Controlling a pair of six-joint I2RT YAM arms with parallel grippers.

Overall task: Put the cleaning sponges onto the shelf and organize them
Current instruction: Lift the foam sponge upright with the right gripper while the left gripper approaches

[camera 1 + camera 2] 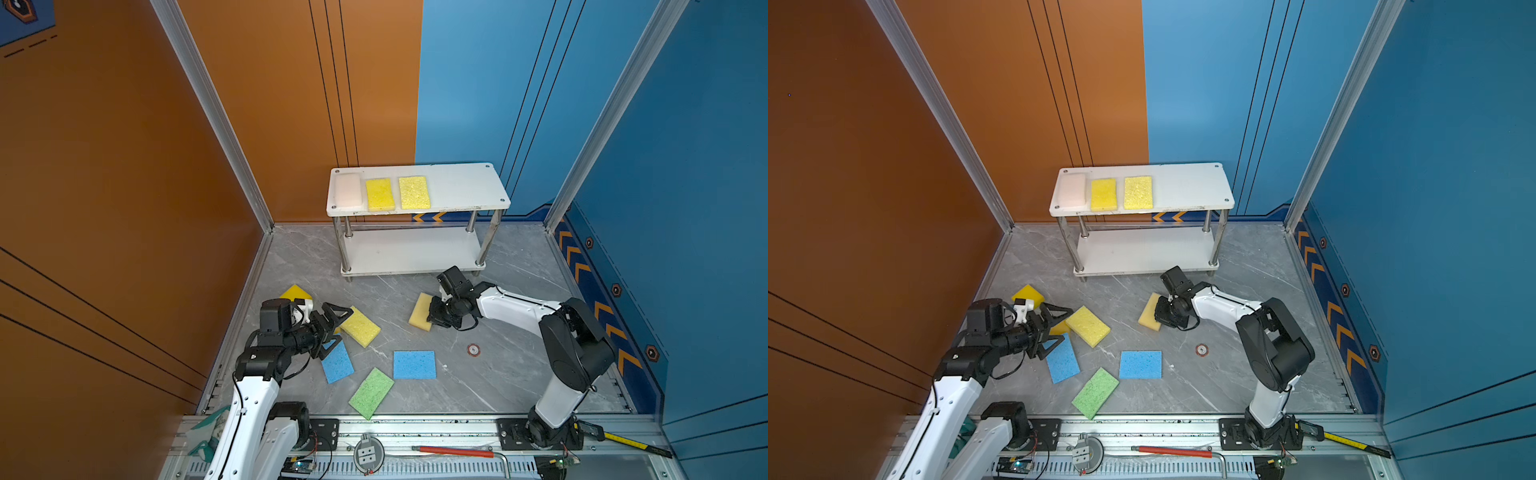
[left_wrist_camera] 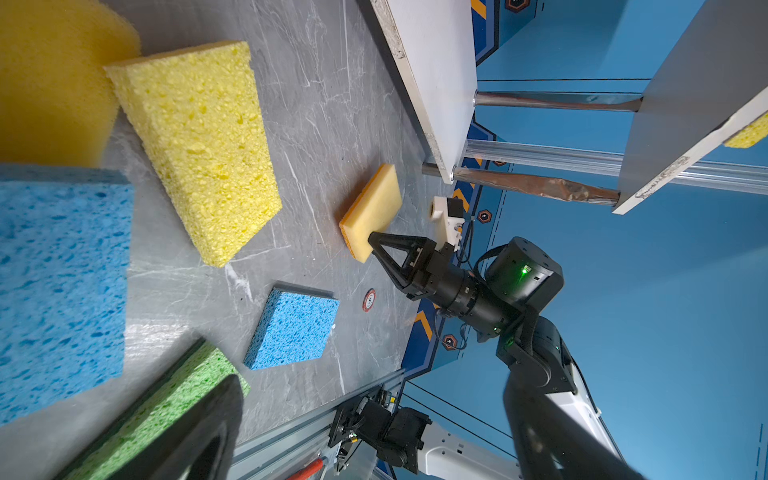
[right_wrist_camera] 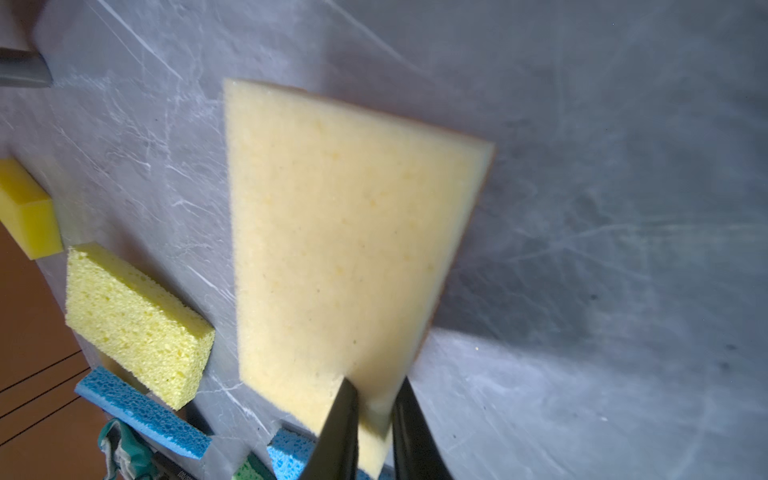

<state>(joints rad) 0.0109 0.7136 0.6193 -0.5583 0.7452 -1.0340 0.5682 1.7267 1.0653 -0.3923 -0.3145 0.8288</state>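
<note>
Ten sponges in all: seven lie on the bench (image 1: 498, 332) and three on the shelf (image 1: 465, 187).

Nearest the front edge is one green sponge (image 1: 371, 392). Behind it are two blue ones, the right blue sponge (image 1: 414, 365) and the left blue sponge (image 1: 338, 365). The left gripper (image 1: 337, 328) hovers over the left blue sponge with its jaws spread wide and nothing between them.

Just beside it lies a porous yellow sponge (image 1: 360, 326). An orange-yellow sponge (image 2: 50, 83) is mostly hidden under this gripper. A bright yellow sponge (image 1: 295, 292) lies near the left edge.

Further right, the right gripper (image 1: 433, 314) pinches the edge of a pale yellow sponge (image 1: 420, 311), just before the shelf's front.

At the back edge, the shelf's top board carries three in a row from its left end: one pinkish-white sponge (image 1: 347, 190), a first yellow sponge (image 1: 379, 194) and a second yellow sponge (image 1: 414, 192).
</note>
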